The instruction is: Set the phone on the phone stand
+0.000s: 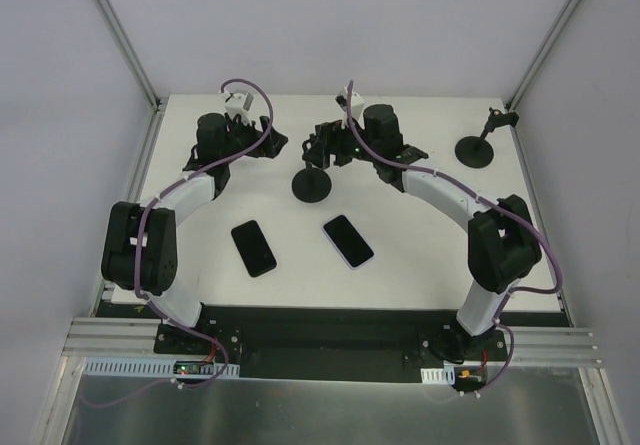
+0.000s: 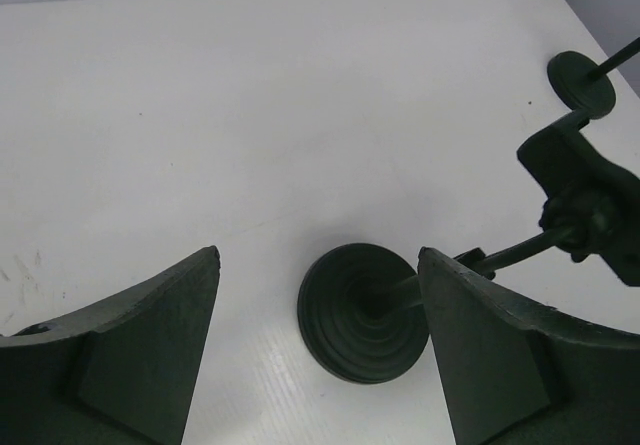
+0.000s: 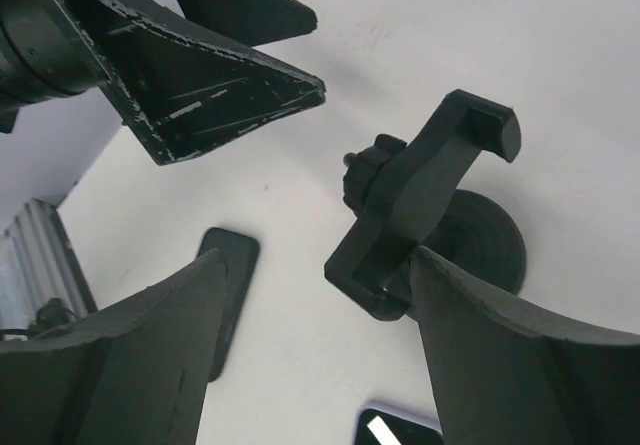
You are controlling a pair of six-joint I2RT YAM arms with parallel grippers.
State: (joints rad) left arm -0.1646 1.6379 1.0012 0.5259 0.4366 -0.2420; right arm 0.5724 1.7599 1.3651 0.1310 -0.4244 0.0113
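Currently both phones lie flat on the table (image 1: 400,277), well apart from either gripper: the dark phone (image 1: 253,248) on the left arm's side and the pale-edged phone (image 1: 348,241) near it on the right arm's side. Neither phone is lifted or touched, so the pick-up step is judged not yet begun. The phone stand (image 1: 312,187) stands upright beyond the phones, near the middle of the table, with its cradle (image 3: 420,200) tilted on the stem. The right gripper (image 3: 320,260) is spread wide and holds nothing. The lower end of the cradle sits in the gap between its jaws, close to the right-hand one, but whether they touch cannot be told. This posture is judged to serve for steadying or re-angling the cradle so that it can receive a phone. The left gripper (image 2: 318,263) is likewise spread wide and empty. It hangs just beside the stand's top, facing the right gripper across the stand, probably to brace the stand if it tips. A second stand (image 1: 475,150) sits at the far right of the table, well apart from both arms
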